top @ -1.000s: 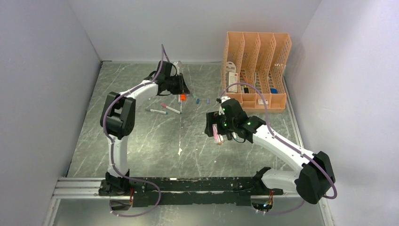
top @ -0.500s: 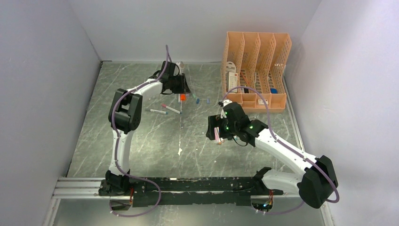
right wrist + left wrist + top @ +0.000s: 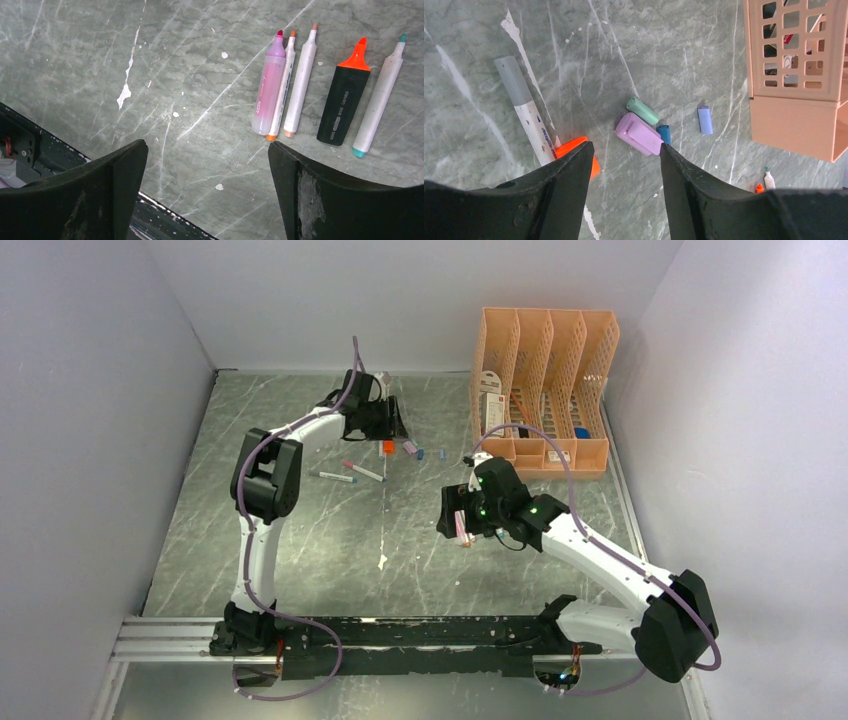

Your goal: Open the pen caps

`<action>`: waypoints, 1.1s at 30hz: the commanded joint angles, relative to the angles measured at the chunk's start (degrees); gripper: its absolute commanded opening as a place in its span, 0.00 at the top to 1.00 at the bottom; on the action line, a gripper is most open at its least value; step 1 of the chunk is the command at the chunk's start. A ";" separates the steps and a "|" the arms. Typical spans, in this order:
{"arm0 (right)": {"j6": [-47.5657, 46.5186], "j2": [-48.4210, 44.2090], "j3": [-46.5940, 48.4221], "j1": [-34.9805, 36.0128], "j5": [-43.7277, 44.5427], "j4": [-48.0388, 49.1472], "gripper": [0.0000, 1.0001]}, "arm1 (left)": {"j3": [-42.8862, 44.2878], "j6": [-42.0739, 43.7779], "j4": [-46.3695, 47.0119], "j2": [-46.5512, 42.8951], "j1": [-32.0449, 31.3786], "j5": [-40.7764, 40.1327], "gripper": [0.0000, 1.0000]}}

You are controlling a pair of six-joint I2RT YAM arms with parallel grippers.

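Loose pen caps lie on the table under my left gripper [image 3: 626, 146]: a lilac cap [image 3: 640, 134], a green cap [image 3: 642, 110], a dark blue cap [image 3: 664, 134], a light blue cap [image 3: 705, 120] and an orange cap [image 3: 574, 145] half hidden by my left finger. A white pen with a grey cap [image 3: 526, 116] lies beside them. My left gripper [image 3: 386, 426] is open and empty above them. My right gripper [image 3: 207, 144] is open and empty over a row of uncapped pens: a pink one [image 3: 268, 92], white ones [image 3: 301, 80] and a black highlighter [image 3: 345, 102].
The peach mesh organiser [image 3: 545, 390] stands at the back right, its corner close to the caps [image 3: 794, 75]. Two more pens [image 3: 345, 474] lie left of the caps. The black base rail [image 3: 30, 145] runs along the near edge.
My left gripper has come down a little and opened, and the lilac cap now shows on the table beside the orange one. My right gripper has shifted slightly.
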 commanded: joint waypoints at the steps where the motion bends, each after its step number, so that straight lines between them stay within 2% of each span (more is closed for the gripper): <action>1: 0.09 0.49 0.25 -0.14 -0.16 0.33 0.08 | 3.77 1.00 -3.88 -4.66 -0.31 -0.97 0.34; 5: -0.26 0.56 0.49 -0.10 0.12 -0.07 0.08 | 11.68 3.32 -12.65 -6.80 0.50 -5.27 0.20; 7: -0.44 1.23 0.86 -0.18 0.28 -0.41 0.08 | 16.20 4.13 -17.34 -6.96 1.69 -7.70 0.08; 9: -0.52 1.82 1.26 -0.15 0.81 -0.38 0.08 | 18.99 4.31 -20.49 -7.04 3.30 -9.45 0.06; 15: -1.11 4.99 2.30 -0.81 0.42 0.79 0.12 | 19.17 6.49 -23.53 -6.96 5.79 -16.10 0.08; 23: -2.13 10.99 2.49 -2.43 -2.39 3.87 0.17 | 20.16 8.18 -23.26 -2.21 5.61 -18.64 0.22; 33: -2.11 10.93 2.46 -2.75 -2.71 3.94 0.19 | 23.26 8.25 -23.30 4.40 2.42 -21.24 0.22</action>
